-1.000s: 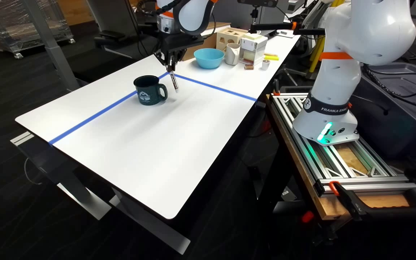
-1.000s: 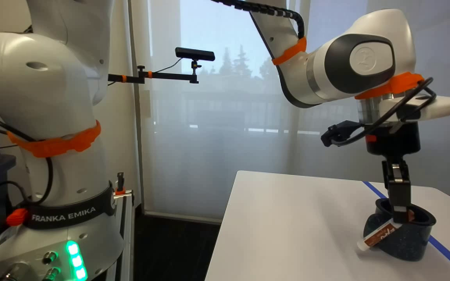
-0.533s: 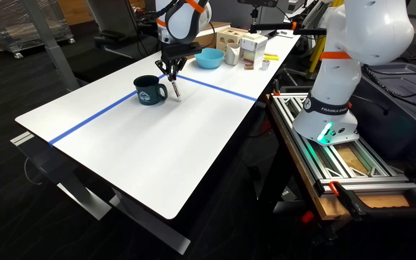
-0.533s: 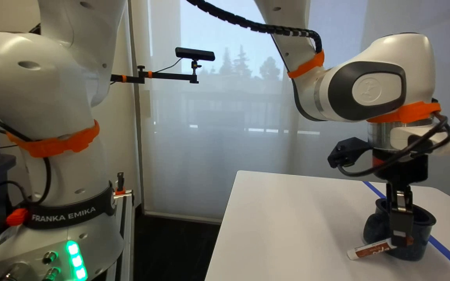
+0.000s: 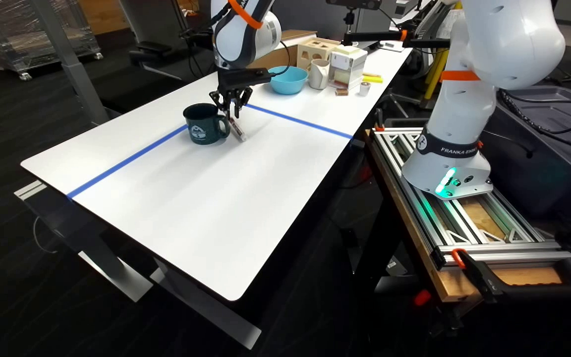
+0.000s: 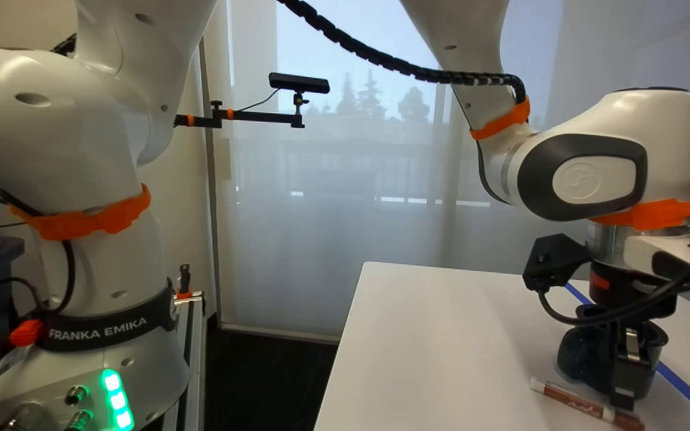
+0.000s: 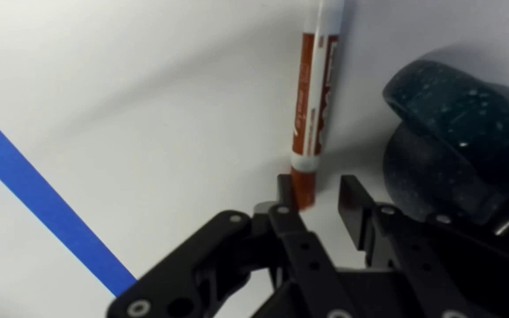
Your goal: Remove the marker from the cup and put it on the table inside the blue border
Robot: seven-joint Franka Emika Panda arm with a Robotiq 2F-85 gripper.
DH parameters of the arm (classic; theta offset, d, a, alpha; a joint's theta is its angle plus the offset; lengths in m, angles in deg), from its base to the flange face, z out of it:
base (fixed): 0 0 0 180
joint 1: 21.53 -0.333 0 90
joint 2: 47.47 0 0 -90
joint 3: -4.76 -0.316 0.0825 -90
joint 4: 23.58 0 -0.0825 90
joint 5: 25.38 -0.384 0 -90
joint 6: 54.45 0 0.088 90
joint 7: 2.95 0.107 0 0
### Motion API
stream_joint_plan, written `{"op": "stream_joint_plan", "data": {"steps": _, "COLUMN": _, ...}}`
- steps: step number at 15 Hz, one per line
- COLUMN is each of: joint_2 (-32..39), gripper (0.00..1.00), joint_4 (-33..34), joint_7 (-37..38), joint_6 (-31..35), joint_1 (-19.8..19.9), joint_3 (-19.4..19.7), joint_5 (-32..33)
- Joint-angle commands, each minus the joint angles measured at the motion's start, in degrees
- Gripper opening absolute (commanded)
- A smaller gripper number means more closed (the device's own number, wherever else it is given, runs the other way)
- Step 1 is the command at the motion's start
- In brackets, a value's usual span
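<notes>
"Blue tape (image 5: 127, 162) crosses the white table (image 5: 191, 218) in an exterior view. The marker (image 5: 237, 130)?"
"Beside the cup (image 5: 203, 124), inside the tape."
"And in an exterior view, window (image 6: 363, 149) behind?"
"Lying on the table."
"Wrist view?"
"The gripper (image 7: 318, 194), fingers apart, marker's end seen between."

In an exterior view: cup (image 5: 203, 123), obstacle, just left of claw (image 5: 233, 116); marker (image 5: 237, 130), low obstacle, claw's near side; blue bowl (image 5: 288, 82), obstacle, far; table (image 5: 206, 213), open room, near half and right
</notes>
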Motion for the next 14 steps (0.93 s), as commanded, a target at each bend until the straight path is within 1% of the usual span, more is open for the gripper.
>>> {"op": "stream_joint_plan", "data": {"steps": 1, "joint_2": 1.77, "gripper": 0.64, "joint_4": 2.21, "joint_7": -2.38, "joint_6": -0.25, "joint_1": 0.56, "joint_3": -0.53, "joint_5": -3.0}}
{"op": "stream_joint_plan", "data": {"steps": 5, "joint_2": -0.12, "gripper": 0.95, "joint_4": 0.6, "joint_7": -0.81, "joint_6": -0.19, "joint_1": -0.96, "joint_3": 1.25, "joint_5": -1.72}}
{"op": "stream_joint_plan", "data": {"steps": 6, "joint_2": -0.94, "gripper": 0.99, "joint_4": -0.09, "joint_7": -0.32, "joint_6": -0.27, "joint_1": -1.43, "joint_3": 1.85, "joint_5": -1.26}}
{"op": "stream_joint_plan", "data": {"steps": 14, "joint_2": -6.9, "gripper": 1.0, "joint_4": -4.16, "joint_7": 4.98, "joint_6": 0.54, "joint_1": -6.48, "joint_3": 8.39, "joint_5": 3.75}}
